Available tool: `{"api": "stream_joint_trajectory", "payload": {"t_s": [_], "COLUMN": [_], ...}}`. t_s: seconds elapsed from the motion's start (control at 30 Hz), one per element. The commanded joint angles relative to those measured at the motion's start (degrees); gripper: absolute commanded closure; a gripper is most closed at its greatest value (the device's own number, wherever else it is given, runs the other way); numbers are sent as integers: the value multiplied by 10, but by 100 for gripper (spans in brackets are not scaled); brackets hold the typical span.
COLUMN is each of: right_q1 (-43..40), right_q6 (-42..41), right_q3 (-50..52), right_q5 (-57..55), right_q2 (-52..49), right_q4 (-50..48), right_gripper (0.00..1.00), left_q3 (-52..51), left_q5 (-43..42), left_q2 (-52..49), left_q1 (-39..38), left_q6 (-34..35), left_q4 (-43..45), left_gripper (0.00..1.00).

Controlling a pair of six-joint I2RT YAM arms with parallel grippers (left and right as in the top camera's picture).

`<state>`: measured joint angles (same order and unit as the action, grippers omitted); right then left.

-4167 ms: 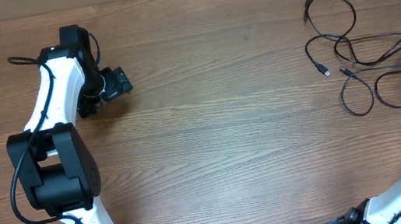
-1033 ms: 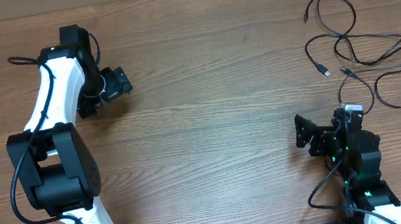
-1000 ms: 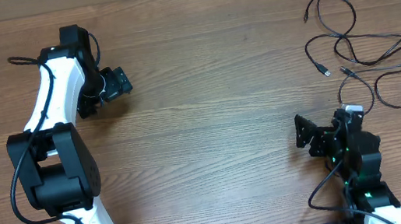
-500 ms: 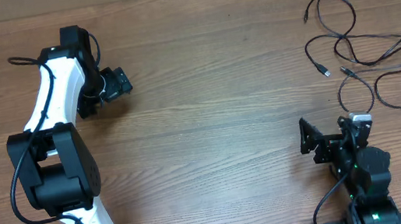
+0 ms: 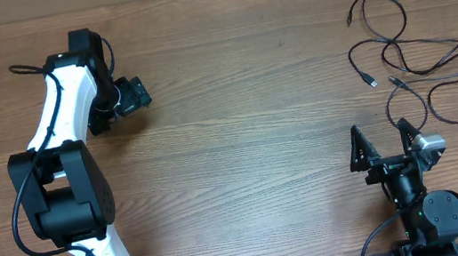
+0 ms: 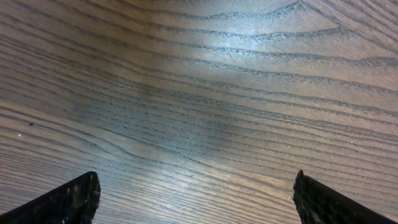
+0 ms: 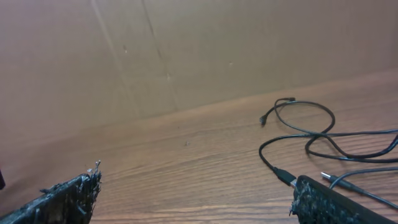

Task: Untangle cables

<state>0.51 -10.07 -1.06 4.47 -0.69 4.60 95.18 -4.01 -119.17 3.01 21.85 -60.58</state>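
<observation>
The cables [image 5: 426,72] are thin black cords lying in loose, overlapping loops on the wooden table at the far right, with small plugs at their ends. My right gripper [image 5: 383,143] stands open just in front of them, touching none. In the right wrist view the cables [image 7: 298,130] spread out ahead on the right, and one plug [image 7: 284,177] lies close to the right fingertip [image 7: 323,202]. My left gripper [image 5: 140,94] is open far away at the left, over bare wood, as the left wrist view [image 6: 196,202] shows.
A brown cardboard wall [image 7: 186,50] closes off the table's far edge. The left arm [image 5: 59,161] reaches along the left side. The right arm's base [image 5: 430,216] sits at the front right edge.
The right arm has drawn back from the cables at the right edge toward the front, and its gripper has turned to face them. The cables and the left arm have stayed still this last second.
</observation>
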Motion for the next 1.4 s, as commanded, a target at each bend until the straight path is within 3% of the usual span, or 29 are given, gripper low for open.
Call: {"api": "stream_joint_trajectory", "payload": {"t_s": [0.0,0.1,0.23,0.4,0.53,1.37], "right_q1": [1,2,2,2,0,0], "right_q6": [72,137,162,161,114,114], "right_q3": [6,7,7,7,7,6], "right_q5": [17,33,32,31,31,31], "right_q2": [5,5,5,5,5,5], "right_q4": [-2,-3,-3,-3,-5,-5], "right_gripper": [0,0,0,0,0,0], "left_q3": [-3,-3,-3,-3,-3,-3], "left_q5": [4,4,4,4,4,4], "left_q2": [-1,-1,-1,-1,-1,-1], "left_q1": [-4,-4,-4,-4,-4,-4], "left_q6": [-5,-5,-5,-5,-5,-5], "left_q4": [0,0,0,0,0,0], "left_gripper": [1,1,0,0,0,0]}}
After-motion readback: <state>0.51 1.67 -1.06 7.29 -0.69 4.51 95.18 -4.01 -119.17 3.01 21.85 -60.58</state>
